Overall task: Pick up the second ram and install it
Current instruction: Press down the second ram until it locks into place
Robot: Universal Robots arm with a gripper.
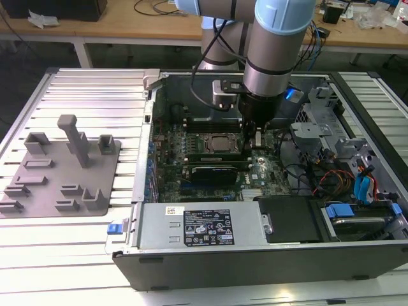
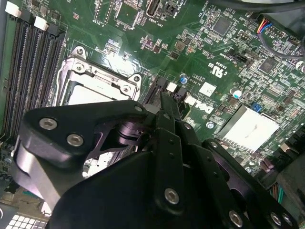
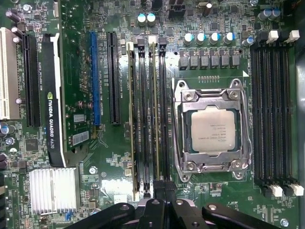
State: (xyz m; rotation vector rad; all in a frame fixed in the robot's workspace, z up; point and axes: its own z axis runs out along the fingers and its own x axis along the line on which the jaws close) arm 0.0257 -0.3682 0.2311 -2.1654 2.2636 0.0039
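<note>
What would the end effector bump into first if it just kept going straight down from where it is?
Most likely the RAM slots beside the CPU socket: the end effector points down at that bank's end on the motherboard. A green stick already stands there. How far above it sits is unclear.

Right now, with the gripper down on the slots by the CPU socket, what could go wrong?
1. The gripper sits at one end of the second ram, so the stick may seat unevenly.
2. The neighbouring stick and the CPU socket lie close on either side; a sideways slip could hit either.
</note>
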